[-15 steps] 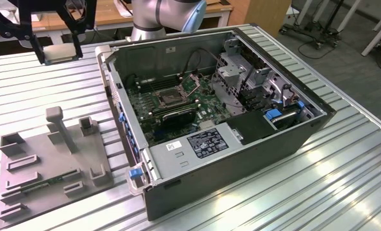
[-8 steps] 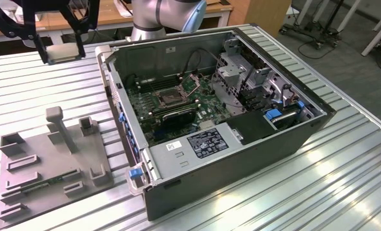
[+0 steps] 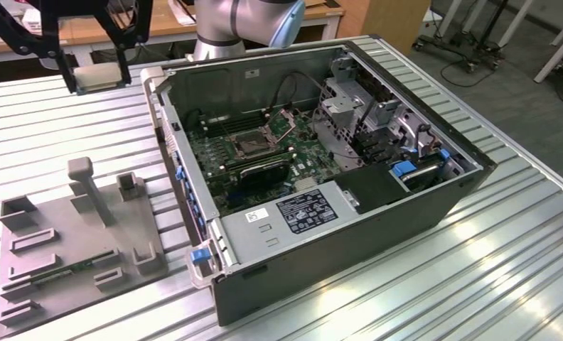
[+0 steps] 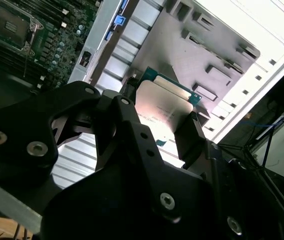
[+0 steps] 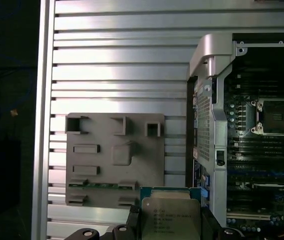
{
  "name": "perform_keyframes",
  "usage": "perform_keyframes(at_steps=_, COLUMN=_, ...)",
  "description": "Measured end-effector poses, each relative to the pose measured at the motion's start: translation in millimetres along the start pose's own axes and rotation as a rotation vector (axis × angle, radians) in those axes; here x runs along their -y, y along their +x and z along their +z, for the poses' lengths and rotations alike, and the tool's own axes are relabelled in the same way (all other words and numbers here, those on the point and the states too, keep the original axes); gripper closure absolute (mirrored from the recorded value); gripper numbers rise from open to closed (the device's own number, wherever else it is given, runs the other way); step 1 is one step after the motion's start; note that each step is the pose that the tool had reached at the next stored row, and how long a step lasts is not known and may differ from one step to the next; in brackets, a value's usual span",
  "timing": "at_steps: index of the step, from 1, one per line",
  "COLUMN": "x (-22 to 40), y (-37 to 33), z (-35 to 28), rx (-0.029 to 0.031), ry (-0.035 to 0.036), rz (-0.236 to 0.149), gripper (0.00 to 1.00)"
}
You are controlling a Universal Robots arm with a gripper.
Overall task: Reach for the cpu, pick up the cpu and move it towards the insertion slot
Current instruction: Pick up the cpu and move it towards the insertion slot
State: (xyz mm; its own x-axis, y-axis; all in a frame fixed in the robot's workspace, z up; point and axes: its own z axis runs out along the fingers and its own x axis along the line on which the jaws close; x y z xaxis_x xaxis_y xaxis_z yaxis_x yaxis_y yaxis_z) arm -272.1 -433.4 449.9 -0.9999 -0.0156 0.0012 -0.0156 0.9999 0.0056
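My gripper [image 3: 97, 79] hangs high over the ribbed table at the exterior view's far left, shut on the cpu [image 3: 99, 76], a pale flat square held between the two black fingers. Both wrist views show the cpu [image 4: 164, 102] [image 5: 174, 215] close up, silvery top with a green rim, clamped by its edges. The insertion slot [image 3: 248, 144] is a square dark socket in a metal frame on the green motherboard inside the open case. It sits well off to the exterior view's right of the gripper, and it also appears in both wrist views [image 5: 277, 116] [image 4: 9, 25].
The open computer case [image 3: 377, 213] lies on the ribbed metal table [image 3: 509, 256]. Its raised side wall [image 3: 173, 135] stands between gripper and motherboard. A grey plastic fixture [image 3: 73, 234] with posts and recesses lies at the exterior view's lower left, below the gripper [image 5: 114, 160].
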Motion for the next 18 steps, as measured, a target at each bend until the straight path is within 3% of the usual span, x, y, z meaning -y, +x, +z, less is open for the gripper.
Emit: perform_keyframes(at_steps=18, x=0.2, y=-9.9, z=0.2, rx=0.0001, ry=-0.0001, rz=0.000, gripper=0.45)
